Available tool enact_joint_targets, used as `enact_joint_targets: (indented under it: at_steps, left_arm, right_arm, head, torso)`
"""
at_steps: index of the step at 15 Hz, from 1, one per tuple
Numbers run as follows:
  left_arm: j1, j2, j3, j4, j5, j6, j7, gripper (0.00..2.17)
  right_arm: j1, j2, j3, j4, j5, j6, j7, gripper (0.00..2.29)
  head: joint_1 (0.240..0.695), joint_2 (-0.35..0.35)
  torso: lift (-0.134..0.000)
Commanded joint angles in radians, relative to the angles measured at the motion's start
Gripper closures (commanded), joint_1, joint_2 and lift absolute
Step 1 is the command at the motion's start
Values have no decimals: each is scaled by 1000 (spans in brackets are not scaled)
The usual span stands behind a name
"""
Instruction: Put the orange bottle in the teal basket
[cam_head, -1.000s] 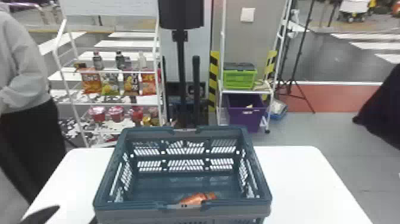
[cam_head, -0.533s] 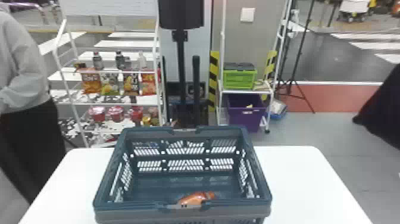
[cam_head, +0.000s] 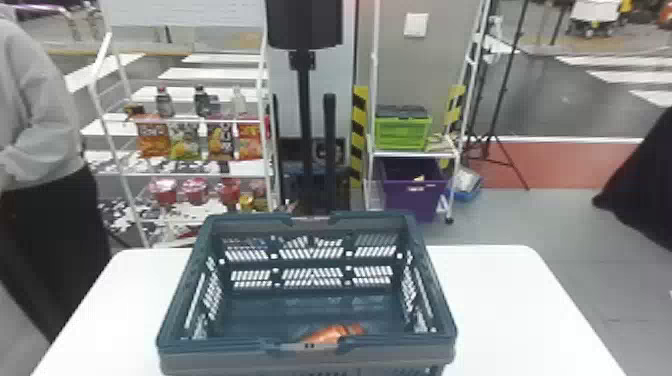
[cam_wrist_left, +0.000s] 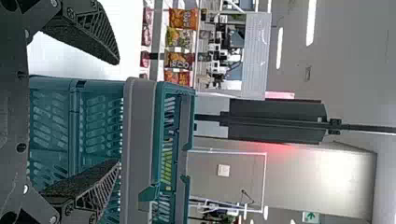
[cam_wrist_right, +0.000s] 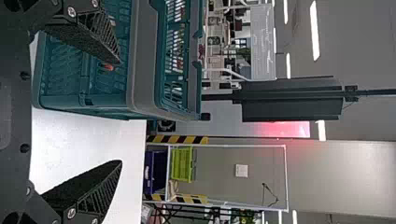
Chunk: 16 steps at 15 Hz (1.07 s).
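The orange bottle (cam_head: 330, 334) lay on its side inside the teal basket (cam_head: 215, 346), down by the wall nearest the robot, whose rim hid part of it. The basket stood upright on the white table (cam_head: 505, 305), its open top facing up and its slotted walls showing tabletop white through the gaps. In the right wrist view, a small orange patch showed through the slots.

The left gripper (cam_wrist_left: 116, 112) was wide, its two black fingers well apart with an empty gap between them; in its wrist view one finger overlapped the basket's outer wall and the other lay against the white of the table. The right gripper (cam_wrist_right: 120, 112) was wide too, one finger overlapping the basket wall, the other seen against the tabletop.

Beyond the table, on the left, a white wire rack (cam_head: 192, 174) carried drink bottles (cam_head: 201, 101), snack bags (cam_head: 220, 139) and red-lidded tubs (cam_head: 194, 191). Right of centre, a lime-green crate (cam_head: 402, 133) sat on a white-framed shelf (cam_head: 415, 154) above a purple bin (cam_head: 413, 197)
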Motion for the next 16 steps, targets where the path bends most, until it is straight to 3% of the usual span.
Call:
enact_joint_targets:
  at_steps: [1,16]
  left_arm:
    - [7,-3,0,0,2,-3,0,161]
    - [-2,-3,-1,13,2,-3,0,161]
  right_arm:
    - [-1,2,2,4,0,0,0,130]
    - [-8,3,4,14,0,0,0,130]
  head:
    - [499,0]
    - [499,0]
  torso:
    - [0]
    - [0]
